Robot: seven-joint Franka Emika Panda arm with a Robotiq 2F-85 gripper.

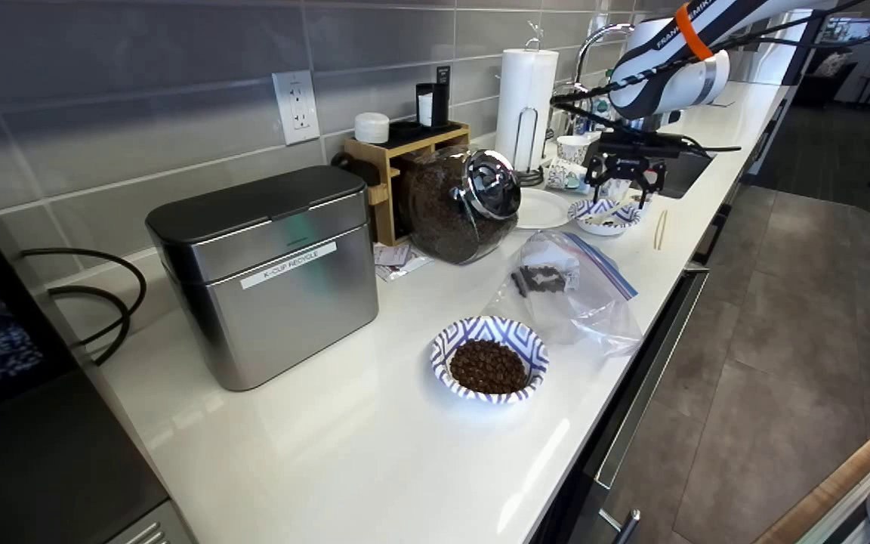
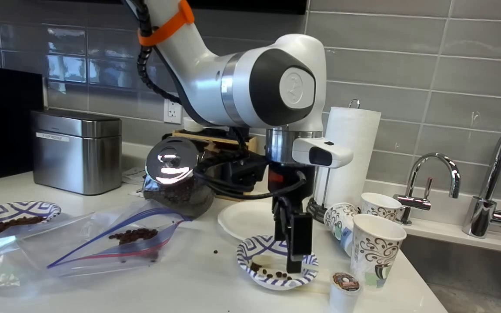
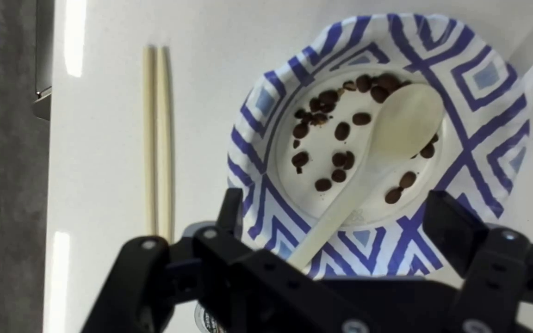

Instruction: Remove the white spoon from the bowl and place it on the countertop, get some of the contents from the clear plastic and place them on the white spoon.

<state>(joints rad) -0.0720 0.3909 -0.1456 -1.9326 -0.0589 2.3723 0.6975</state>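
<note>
Partly hidden in the wrist view, the white spoon (image 3: pixel 372 166) lies in the striped bowl (image 3: pixel 484 88) among coffee beans (image 3: pixel 342 131), its handle's end lost behind the gripper (image 3: pixel 335 199), which is spread wide over the bowl. In an exterior view, the coffee pod (image 2: pixel 345 292) is cut off below, and the edges of the clear plastic (image 2: pixel 72 234) are hard to trace on the countertop (image 2: pixel 198 278).

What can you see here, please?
bowls: 2, blue-white, counter
spoon: 1, white, sinkside bowl
bag: 1, clear, between bowls
beans: many, brown, bowls, bag
chopsticks: 2, tan, near spoon
rack: 1, tan, counter
jar: 1, clear, near rack
plate: 1, white, near jar
bin: 1, silver-black, counter
towel roll: 1, white, counter
cups: 3, white, near sink
pod: 1, white, near cups
taps: 2, chrome, sink
arm: 1, white, over counter
tool: 1, black, over spoon
</note>
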